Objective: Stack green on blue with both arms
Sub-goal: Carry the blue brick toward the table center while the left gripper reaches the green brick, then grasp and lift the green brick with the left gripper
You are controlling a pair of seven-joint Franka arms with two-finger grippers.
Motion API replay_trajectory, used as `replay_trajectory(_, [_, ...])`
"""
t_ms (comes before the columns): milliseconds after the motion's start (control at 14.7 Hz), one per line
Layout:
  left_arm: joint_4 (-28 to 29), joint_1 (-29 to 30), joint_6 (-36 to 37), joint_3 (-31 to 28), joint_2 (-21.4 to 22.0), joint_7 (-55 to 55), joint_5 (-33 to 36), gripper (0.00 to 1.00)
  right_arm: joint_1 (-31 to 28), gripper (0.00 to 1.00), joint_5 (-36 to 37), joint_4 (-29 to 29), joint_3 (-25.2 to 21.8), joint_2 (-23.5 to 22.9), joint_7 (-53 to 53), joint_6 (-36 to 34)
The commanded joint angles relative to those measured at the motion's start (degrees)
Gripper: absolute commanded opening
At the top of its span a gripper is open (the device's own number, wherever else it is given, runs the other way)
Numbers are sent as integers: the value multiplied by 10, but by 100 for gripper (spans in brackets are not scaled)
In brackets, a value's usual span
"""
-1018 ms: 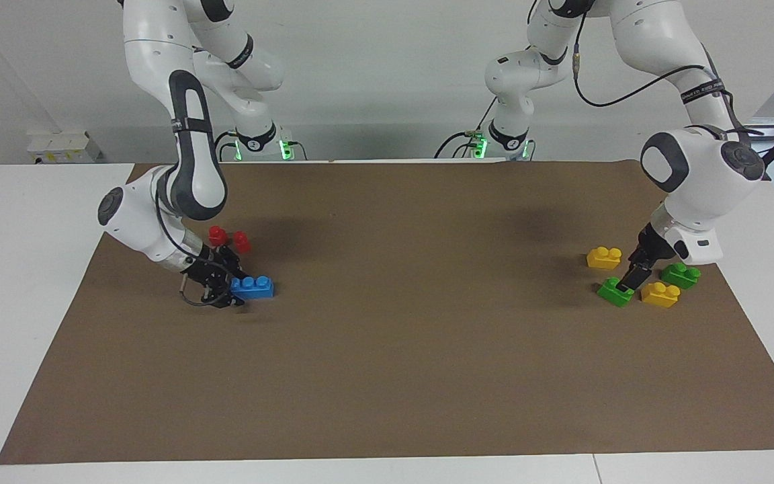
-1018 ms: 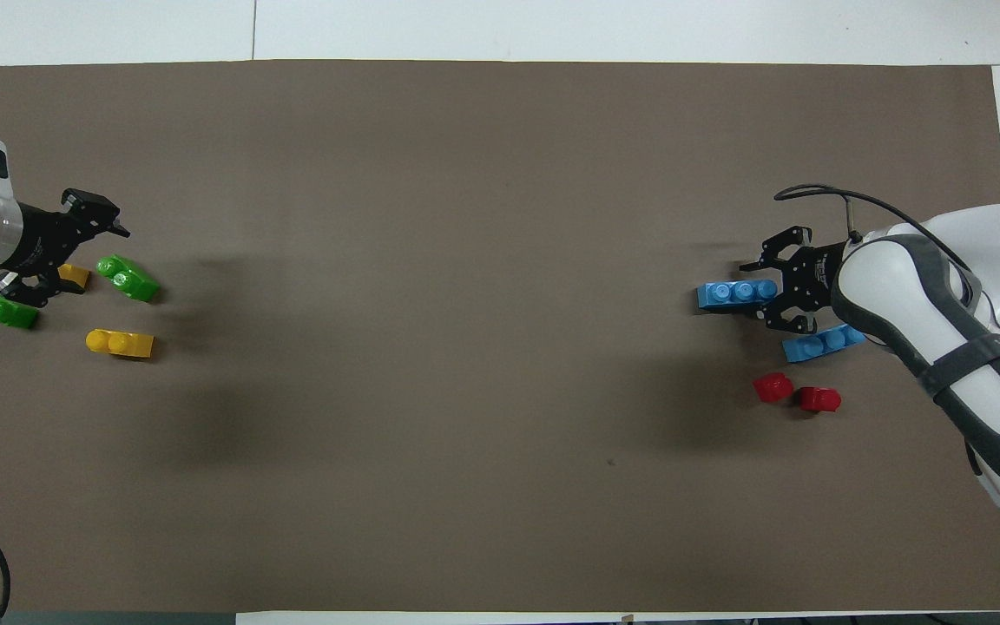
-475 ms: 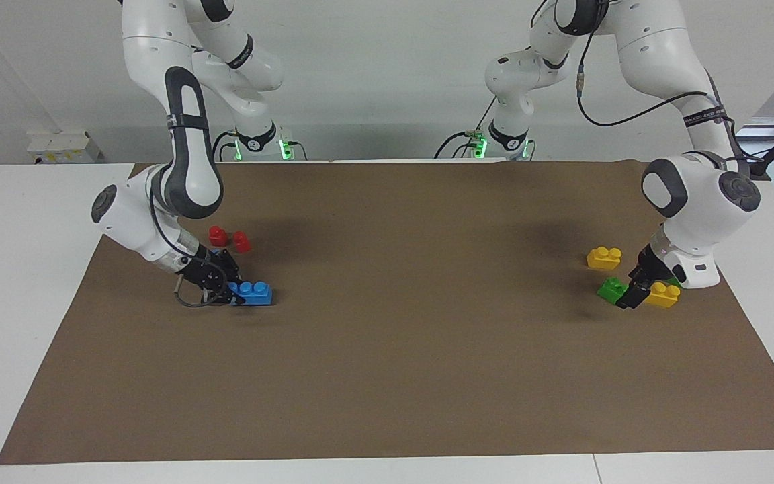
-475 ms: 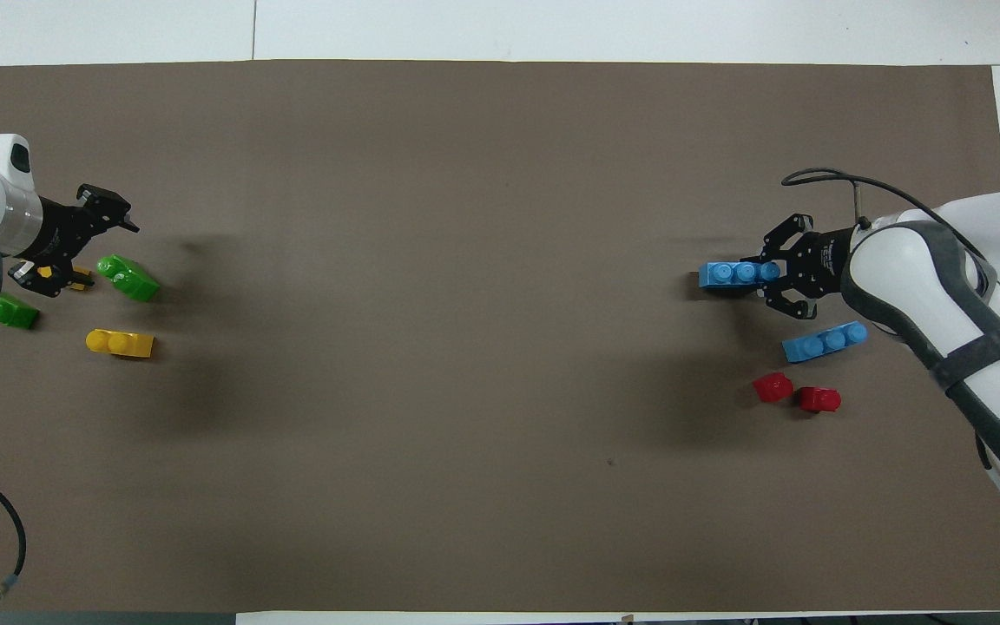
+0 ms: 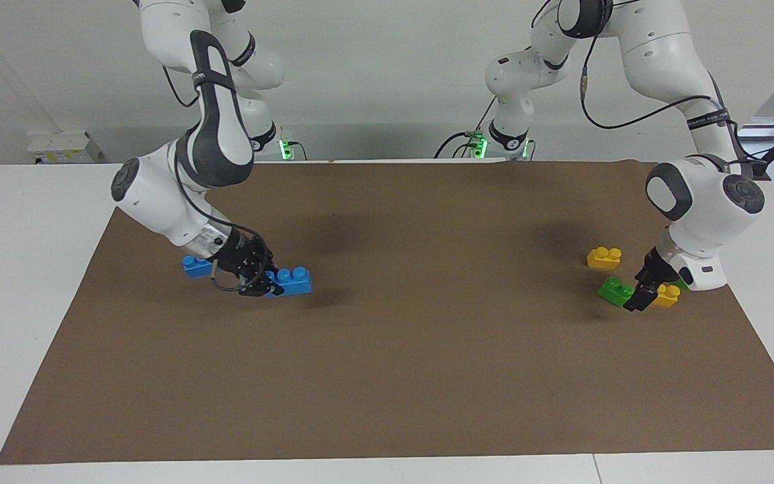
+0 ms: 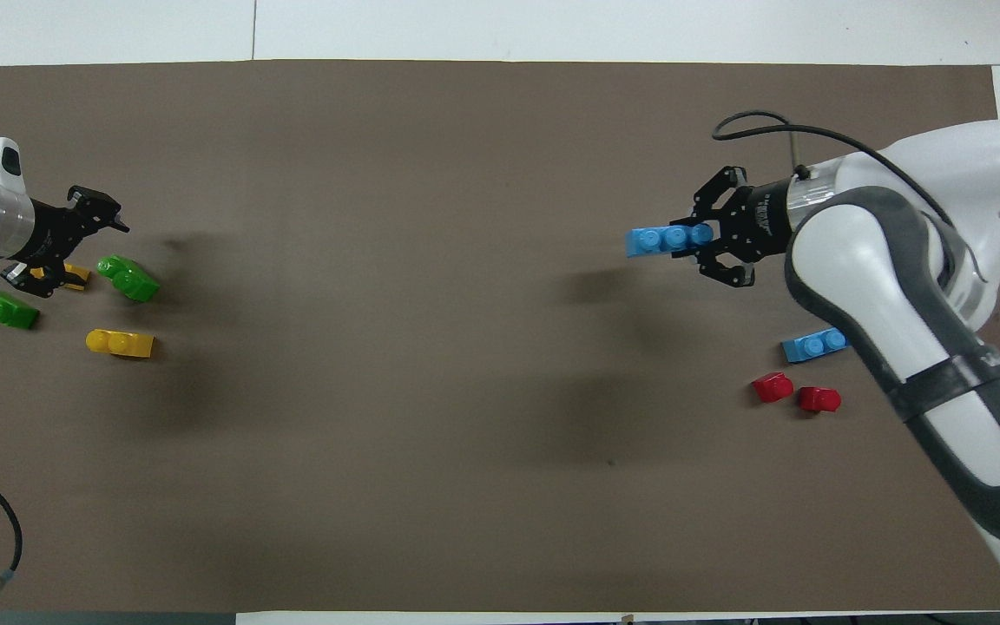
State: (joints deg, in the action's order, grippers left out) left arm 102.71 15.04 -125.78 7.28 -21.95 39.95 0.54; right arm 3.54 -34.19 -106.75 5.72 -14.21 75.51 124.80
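Blue brick (image 5: 291, 281), bright-green brick (image 5: 615, 290), yellow bricks (image 5: 604, 257), brown mat (image 5: 427, 376).

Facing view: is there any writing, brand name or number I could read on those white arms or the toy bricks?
Black band around the left arm: white lettering, too small to read.
Nothing else in either view bears a word, number or sign that can be read.

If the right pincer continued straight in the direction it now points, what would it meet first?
Probably the bare brown mat. The right pincer, holding a blue brick, slants down toward the left arm's end, and no brick lies near that line. Its height is unclear.
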Motion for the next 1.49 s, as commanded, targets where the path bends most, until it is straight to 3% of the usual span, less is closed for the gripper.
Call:
replay_trajectory(0, [16, 3, -32, 3, -5, 14, 11, 100, 66, 0, -12, 1, -2, -4, 98, 64])
replay_trajectory(136, [19, 3, -33, 3, -5, 16, 11, 100, 99, 0, -12, -7, -2, -7, 147, 115])
replay_trajectory(407, [50, 3, -61, 3, -3, 16, 12, 100, 174, 0, -12, -14, -2, -16, 190, 136])
replay_trajectory(611, [51, 3, -60, 2, -2, 16, 12, 100, 228, 0, -10, -17, -2, -48, 181, 135])
replay_trajectory(679, [52, 3, -60, 2, -2, 16, 12, 94, 231, 0, -10, -17, -2, -53, 177, 136])
replay_trajectory(747, [52, 3, -60, 2, -2, 16, 12, 79, 232, 0, -11, -17, -2, -58, 177, 136])
replay_trajectory(882, [51, 3, -60, 2, -2, 16, 12, 32, 253, 0, -20, -17, -1, -71, 187, 161])
replay_trajectory(1018, [50, 3, -59, 3, -2, 16, 12, 0, 255, 0, -21, -15, -1, -86, 208, 186])
replay_trajectory(1425, [32, -6, -25, 3, 2, 23, 11, 0, 267, 0, -21, -19, -1, -105, 220, 214])
